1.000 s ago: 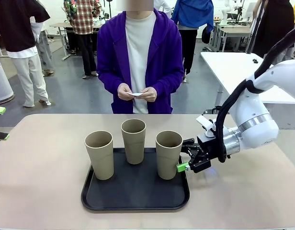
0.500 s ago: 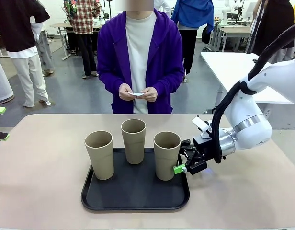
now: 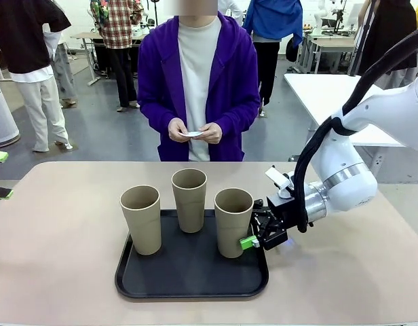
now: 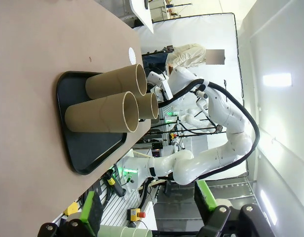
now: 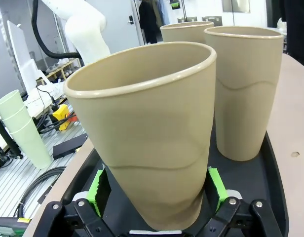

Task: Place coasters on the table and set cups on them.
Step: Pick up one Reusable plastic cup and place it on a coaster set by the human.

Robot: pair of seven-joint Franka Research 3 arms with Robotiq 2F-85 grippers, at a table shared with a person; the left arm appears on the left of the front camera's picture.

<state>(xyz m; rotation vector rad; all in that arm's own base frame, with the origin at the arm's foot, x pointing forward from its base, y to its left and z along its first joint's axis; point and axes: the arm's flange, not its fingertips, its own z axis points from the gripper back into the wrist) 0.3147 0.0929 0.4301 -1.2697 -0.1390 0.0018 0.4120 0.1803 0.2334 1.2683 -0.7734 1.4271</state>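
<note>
3 cups stand upright on a black tray (image 3: 195,280), which sits in the middle of the tan counter (image 3: 60,272), toward its near side. The cups are alike: tall, tapered, matte tan-beige, with no handles and mouths wider than their bases. The left cup (image 3: 140,219) and the right cup (image 3: 233,223) stand about midway between the tray's near and far edges. The middle cup (image 3: 189,198) stands farther back, at the tray's far edge. All 3 are apart from one another.

The right end effector (image 3: 248,238) reaches in from the right, low against the right cup. Its jaws are spread wide, with the cup's lower part between the 2 green pads (image 5: 98,190). From the wrist, each pad sits just beside the cup's wall, and I cannot tell whether either one touches it. The cup's base is down on the tray.

The left end effector (image 4: 144,192) hangs off to the left, well apart from the tray. Its jaws are wide open with nothing between them.

At the far side stands a person (image 3: 199,81) in a purple jacket. A small, thin white coaster (image 3: 193,134) is pinched between the person's hands (image 3: 210,134) at waist height. It is too small to make out its edge.
</note>
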